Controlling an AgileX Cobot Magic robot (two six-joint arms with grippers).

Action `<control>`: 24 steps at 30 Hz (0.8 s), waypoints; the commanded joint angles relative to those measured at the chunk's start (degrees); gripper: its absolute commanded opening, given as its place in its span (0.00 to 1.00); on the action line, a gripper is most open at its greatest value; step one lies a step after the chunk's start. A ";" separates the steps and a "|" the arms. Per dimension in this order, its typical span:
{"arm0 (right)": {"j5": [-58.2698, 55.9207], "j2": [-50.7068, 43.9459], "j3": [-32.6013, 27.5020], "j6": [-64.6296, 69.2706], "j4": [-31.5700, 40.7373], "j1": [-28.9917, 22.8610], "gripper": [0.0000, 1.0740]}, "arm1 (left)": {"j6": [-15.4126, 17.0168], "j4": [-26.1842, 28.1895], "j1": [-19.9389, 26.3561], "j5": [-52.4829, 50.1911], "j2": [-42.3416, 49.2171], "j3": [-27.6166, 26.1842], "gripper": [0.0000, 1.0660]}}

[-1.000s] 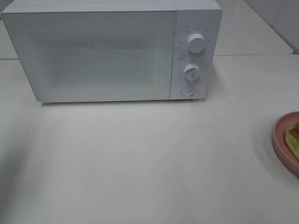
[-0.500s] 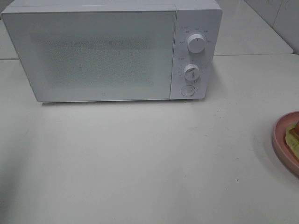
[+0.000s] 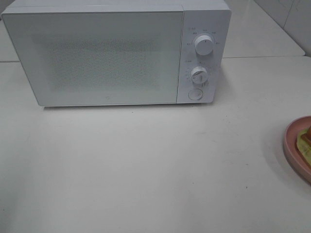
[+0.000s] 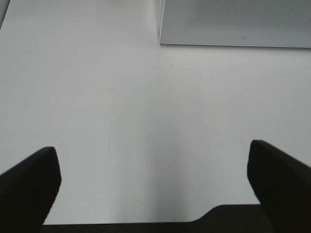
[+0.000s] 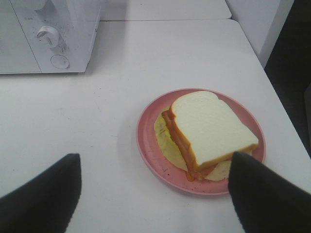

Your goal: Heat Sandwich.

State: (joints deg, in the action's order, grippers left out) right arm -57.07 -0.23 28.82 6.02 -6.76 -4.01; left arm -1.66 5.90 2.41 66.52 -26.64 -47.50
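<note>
While the microwave point(image 3: 116, 53) door is staying shut, step: opening phase | sandwich point(image 5: 210, 131) is lying on pink plate point(image 5: 148, 145) on desk point(image 3: 146, 165) | left gripper point(image 4: 155, 179) and right gripper point(image 5: 155, 189) are gaping wide, empty | next: probably pressing door button point(image 3: 195, 94).

In the high view the pink plate point(image 3: 293, 145), well right of the microwave point(image 3: 116, 53), is cut by the frame edge, showing only a sliver of sandwich point(image 3: 306, 141). The markings around the microwave's dials point(image 3: 204, 44) are too small to read.
</note>
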 commanded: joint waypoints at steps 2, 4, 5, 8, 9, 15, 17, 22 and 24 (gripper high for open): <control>0.00 -1.55 -0.17 -0.52 -0.11 0.40 0.70 | -0.23 0.92 -0.06 0.34 6.13 5.04 0.92; 0.00 -1.55 -0.17 -0.52 -0.11 0.40 0.70 | -0.23 1.38 -0.06 0.34 7.68 6.36 0.92; 0.00 -1.55 -0.17 -0.52 -0.11 0.40 0.70 | -0.23 1.95 -0.06 0.17 10.43 8.59 0.92; 0.00 -1.55 -0.17 -0.52 -0.11 0.40 0.70 | -0.46 2.41 -0.06 0.17 12.95 10.54 0.92; 0.00 -1.55 -0.17 -0.46 -0.11 0.40 0.70 | -1.15 2.81 -0.06 0.11 15.53 12.20 0.92; 0.00 -1.55 -0.17 -0.46 -0.11 0.40 0.70 | -3.32 5.04 -0.06 -0.52 20.74 14.61 0.92; 0.00 -1.55 -0.17 -0.46 -0.11 0.40 0.70 | -3.61 5.56 -0.06 -0.86 22.29 15.53 0.92; 0.00 -1.55 -0.17 -0.46 -0.11 0.40 0.70 | -4.07 5.96 -0.06 -4.07 26.70 17.59 0.92; 0.00 -1.55 -0.17 -0.46 -0.11 0.40 0.70 | -3.95 5.79 -0.06 -4.93 28.48 18.05 0.92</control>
State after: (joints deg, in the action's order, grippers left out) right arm -57.07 -0.23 28.82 6.02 -6.76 -4.01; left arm -5.50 11.52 2.41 63.71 -0.69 -30.02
